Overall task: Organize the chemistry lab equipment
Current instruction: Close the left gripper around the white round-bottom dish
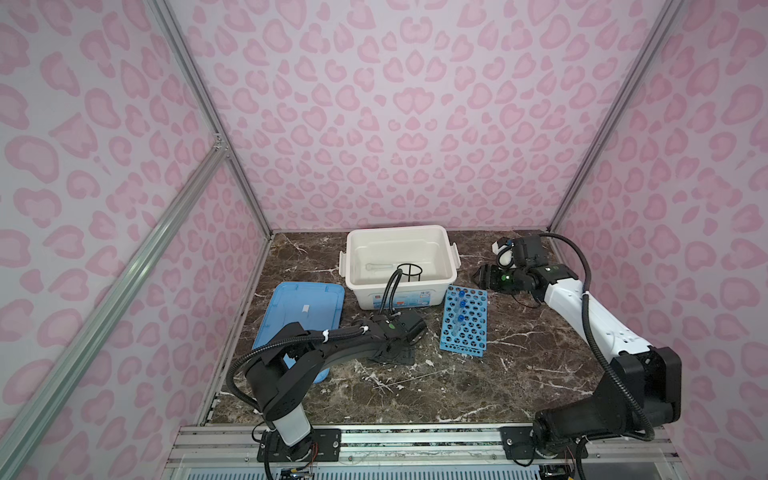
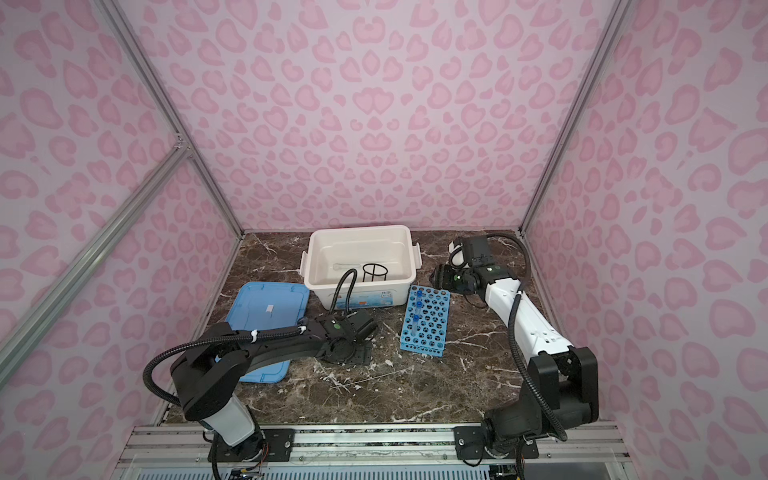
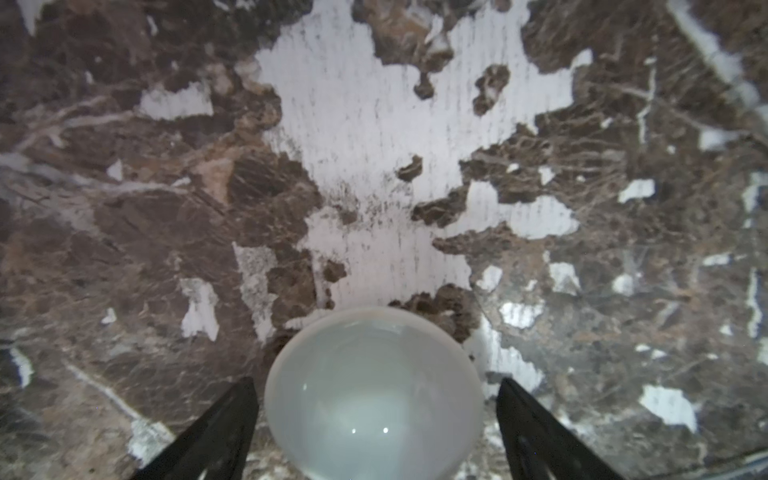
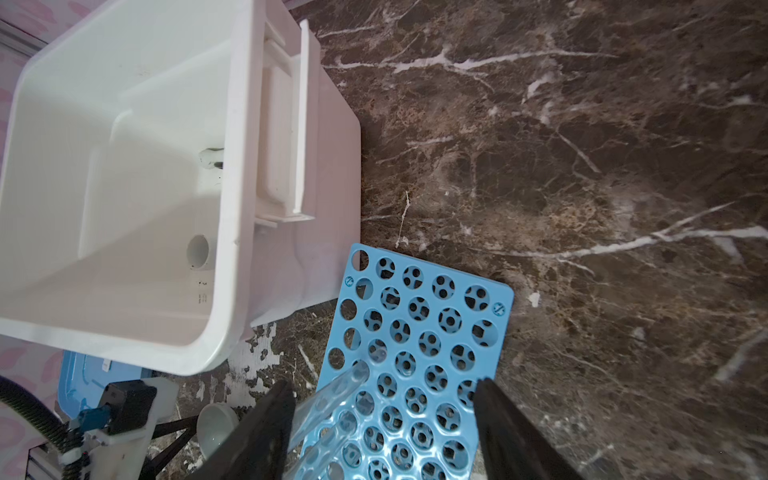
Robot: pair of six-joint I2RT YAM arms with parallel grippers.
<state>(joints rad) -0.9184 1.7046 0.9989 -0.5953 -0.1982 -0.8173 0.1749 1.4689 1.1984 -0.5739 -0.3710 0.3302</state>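
Near the middle of the dark brown marble-patterned tabletop (image 1: 519,374), the left gripper (image 3: 376,380) points straight down over a white shallow round dish (image 3: 374,390). Its black fingers (image 3: 232,415) stand apart, one on each side of the dish. A thin gap shows at both sides, so nothing is clamped. The dish sits flat on the table, just on the near side of the large white plastic storage box (image 1: 361,291), between the flat blue rectangular lid (image 1: 303,307) on the left and the blue perforated plastic rack (image 1: 469,332) on the right.

Inside the box, toward its near right, a black wire ring stand (image 1: 409,274) stands upright. To its left a pale slender item lies on the box floor, too faint to name. The rack lies just beside the box's near right corner. Clear blue-capped tubes (image 1: 461,307) sit in holes along its left edge.

Far right, the right gripper (image 1: 484,276) hangs raised above the table, aimed left toward the box and rack. The right wrist view shows its jaws spread wide with nothing between them.
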